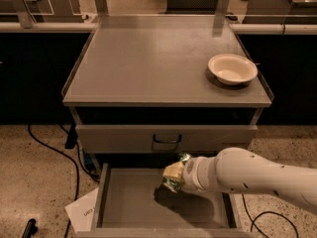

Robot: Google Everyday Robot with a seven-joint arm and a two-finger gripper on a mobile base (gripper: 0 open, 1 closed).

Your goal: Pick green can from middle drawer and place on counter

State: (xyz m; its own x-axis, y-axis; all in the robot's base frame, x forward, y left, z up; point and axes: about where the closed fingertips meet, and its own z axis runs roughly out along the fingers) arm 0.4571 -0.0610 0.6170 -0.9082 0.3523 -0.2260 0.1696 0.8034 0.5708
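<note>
Can (174, 181): green and shiny, tilted, up in the air over the open drawer, its shadow on the drawer floor below.
Pincer (177, 175): at the tip of the white arm (257, 178) that comes in from the right, pinching the can.
Middle drawer (130, 202): pulled out, flat grey floor.
Drawer front (124, 139): shut, just above, with a dark handle.
Tabletop (148, 58): grey and flat, over the drawers.
Bowl (232, 69): white, on the tabletop's right side, well apart from the can.

My gripper (174, 174) is holding the shiny green can (173, 185) tilted, up over the open grey drawer (133, 202). The flat grey counter (148, 58) is sitting above.
</note>
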